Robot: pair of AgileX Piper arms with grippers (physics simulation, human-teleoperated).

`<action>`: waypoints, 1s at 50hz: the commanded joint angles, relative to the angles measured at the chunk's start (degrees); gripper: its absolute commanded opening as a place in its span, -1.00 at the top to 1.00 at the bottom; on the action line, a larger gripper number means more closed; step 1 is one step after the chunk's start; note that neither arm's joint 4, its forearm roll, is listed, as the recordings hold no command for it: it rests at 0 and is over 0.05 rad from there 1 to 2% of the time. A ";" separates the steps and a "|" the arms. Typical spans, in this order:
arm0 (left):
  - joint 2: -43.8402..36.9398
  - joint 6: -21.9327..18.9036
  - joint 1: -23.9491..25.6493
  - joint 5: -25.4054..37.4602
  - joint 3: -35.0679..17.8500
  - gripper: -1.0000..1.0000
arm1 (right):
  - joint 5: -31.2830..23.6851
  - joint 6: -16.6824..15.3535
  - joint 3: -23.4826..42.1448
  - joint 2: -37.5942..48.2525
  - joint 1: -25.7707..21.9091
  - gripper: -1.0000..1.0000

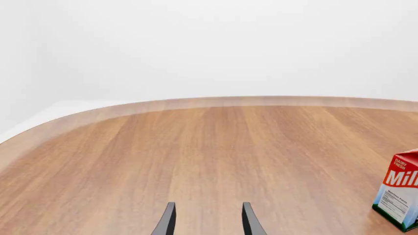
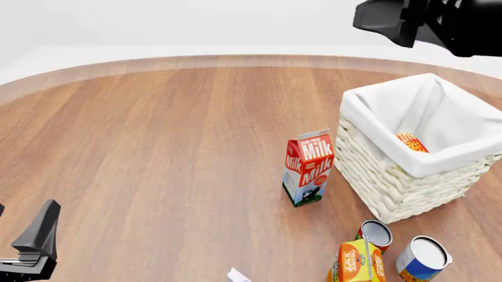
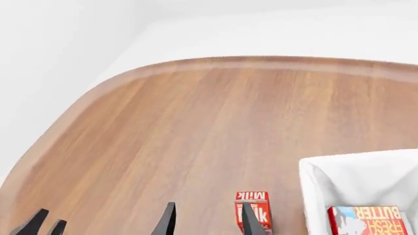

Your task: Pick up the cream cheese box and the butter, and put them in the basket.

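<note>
The basket (image 2: 408, 176) is taken as the landmark; it is seen in the front view on the round wooden table (image 2: 157, 147), white cloth folded over its woven rim. The butter (image 2: 411, 143) is found inside the basket, against its lining, only a red and orange corner being shown in the front view; in the right wrist view the butter (image 3: 365, 220) is shown lying in the basket (image 3: 313, 181) with its lettering and bluish picture visible. The cream cheese box (image 2: 237, 275) is seen only as a small white and pale-blue corner at the lower edge of the front view, well apart from the basket, on the arms' side of it. A milk carton (image 2: 308, 167) is stood upright just beside the basket, on its left. Two cans (image 2: 377, 234) (image 2: 424, 257) and an orange juice carton (image 2: 359, 262) are grouped near the basket's near corner.

The right tool (image 3: 207, 220) is held high above the table, nearer to the camera than the basket in the front view; its fingers are spread apart and nothing is gripped between them. The left tool (image 1: 207, 220) is held low over bare table, well apart from the basket, with fingers likewise parted and nothing held; the milk carton (image 1: 398, 193) is seen at the edge of its view.
</note>
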State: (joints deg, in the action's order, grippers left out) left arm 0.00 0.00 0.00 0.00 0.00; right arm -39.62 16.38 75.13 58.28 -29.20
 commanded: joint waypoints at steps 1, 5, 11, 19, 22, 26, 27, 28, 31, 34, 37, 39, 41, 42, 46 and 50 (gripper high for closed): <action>0.00 0.00 0.00 0.00 0.00 -1.00 | -2.05 -2.82 1.62 0.57 -4.65 -1.00; 0.00 0.00 0.00 0.00 0.00 -1.00 | -2.82 -3.86 2.45 1.02 -6.25 -1.00; 0.00 0.00 0.00 0.00 0.00 -1.00 | -3.57 -4.69 3.21 1.74 -7.82 -1.00; 0.00 0.00 0.00 0.00 0.00 -1.00 | -3.70 -5.85 3.70 3.93 -10.79 -1.00; 0.00 0.00 0.00 0.00 0.00 -1.00 | -3.87 -6.21 4.11 4.53 -11.82 -1.00; 0.00 0.00 0.00 0.00 0.00 -1.00 | -3.63 -6.76 4.24 5.82 -13.24 -1.00; 0.00 0.00 0.00 0.00 0.00 -1.00 | -3.49 -6.78 4.14 6.16 -13.63 -1.00; 0.00 0.00 0.00 0.00 0.00 -1.00 | -3.45 -6.86 4.13 6.40 -13.94 -1.00; 0.00 0.00 0.00 0.00 0.00 -1.00 | -4.27 -7.30 5.19 7.46 -14.85 -1.00; 0.00 0.00 0.00 0.00 0.00 -1.00 | -3.75 -7.51 4.28 7.45 -15.45 -1.00; 0.00 0.00 0.00 0.00 0.00 -1.00 | -3.92 -7.96 4.43 8.00 -16.26 -1.00; 0.00 0.00 0.00 0.00 0.00 -1.00 | -3.89 -8.03 4.47 8.33 -16.61 -1.00; 0.00 0.00 0.00 0.00 0.00 -1.00 | -3.81 -8.04 4.59 8.71 -16.94 -1.00; 0.00 0.00 0.00 0.00 0.00 -1.00 | -3.69 -8.13 4.52 9.02 -17.22 -1.00; 0.00 0.00 0.00 0.00 0.00 -1.00 | -3.08 -7.85 4.15 9.93 -18.09 -1.00; 0.00 0.00 0.00 0.00 0.00 -1.00 | -2.64 -7.47 3.87 10.82 -19.09 -1.00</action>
State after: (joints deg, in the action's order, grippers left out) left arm 0.00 0.00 0.00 0.00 0.00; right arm -42.94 8.83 79.30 67.03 -45.94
